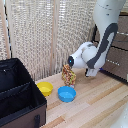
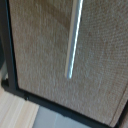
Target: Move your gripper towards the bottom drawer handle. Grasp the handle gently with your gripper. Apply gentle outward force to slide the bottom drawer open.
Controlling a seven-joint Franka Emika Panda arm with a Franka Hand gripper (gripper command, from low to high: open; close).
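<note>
The dark brown dresser stands at the exterior view's right edge, and its bottom drawer (image 1: 118, 70) sits just above the wooden surface. My gripper (image 1: 91, 73), a pale block at the end of the white arm, hangs low just in front of that drawer. Its fingers are too small and hidden to read there. In the wrist view the bottom drawer front (image 2: 40, 55) fills the picture from close up. The handle (image 2: 74, 40), a thin silver bar, crosses it. No fingers show in the wrist view, and nothing touches the bar.
A black open case (image 1: 17, 97) fills the exterior view's left. A yellow bowl (image 1: 45, 88), a blue bowl (image 1: 66, 93) and a patterned orange object (image 1: 69, 75) lie on the wooden surface (image 1: 95, 105). A pale reed blind (image 1: 45, 35) hangs behind.
</note>
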